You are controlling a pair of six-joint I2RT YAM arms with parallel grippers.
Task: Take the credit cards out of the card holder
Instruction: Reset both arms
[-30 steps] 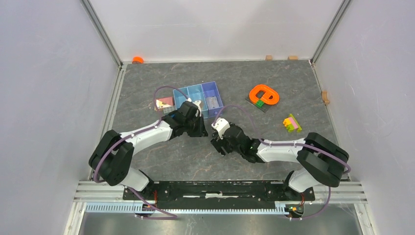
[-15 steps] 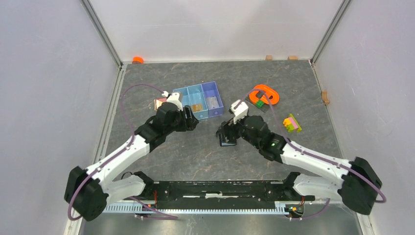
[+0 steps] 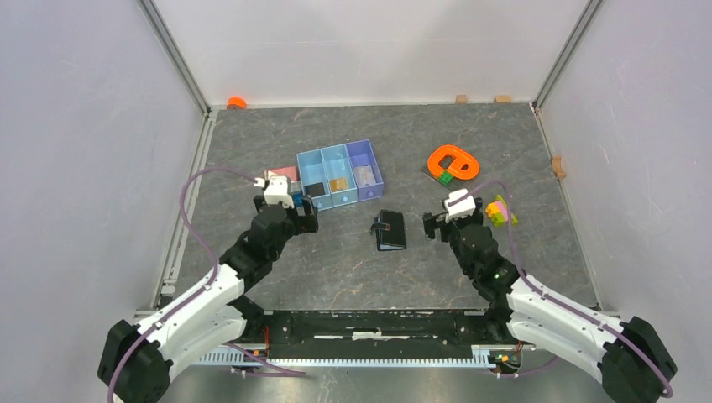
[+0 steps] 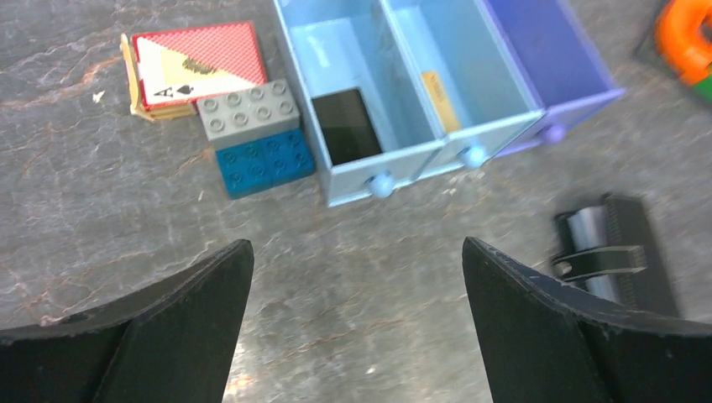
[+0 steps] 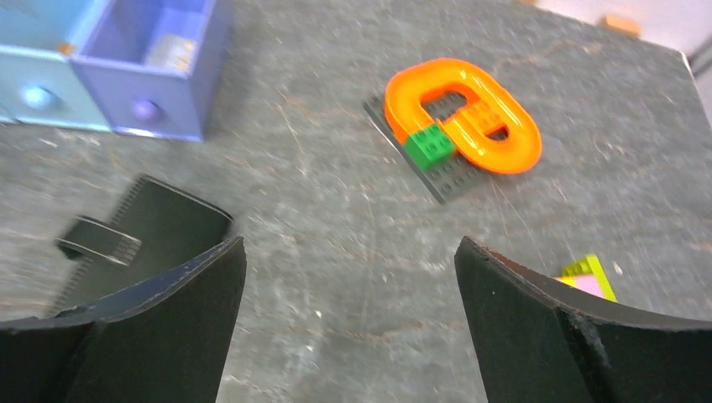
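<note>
The card holder (image 3: 390,229), a black wallet with its tab across it, lies shut on the table between the two arms; it also shows in the wrist views (image 4: 617,252) (image 5: 159,227). Credit cards lie in the blue tray (image 3: 340,157): a dark one (image 4: 346,126) in the left compartment, a gold one (image 4: 439,88) in the middle and a pale grey one (image 5: 172,52) in the purple one. My left gripper (image 3: 304,220) (image 4: 354,243) hangs open left of the holder. On the holder's right, my right gripper (image 3: 432,225) (image 5: 349,240) is open too. Neither touches anything.
A red playing card (image 4: 197,63) and grey and blue bricks (image 4: 256,134) sit left of the tray. At the back right is an orange ring on a dark plate (image 3: 453,161), with yellow-pink bricks (image 3: 501,210) nearer. An orange cap (image 3: 237,102) lies in the far left corner.
Both arms have drawn back from the middle toward their own sides. The left gripper has opened. The card holder, earlier at the right gripper, now lies alone on the table.
</note>
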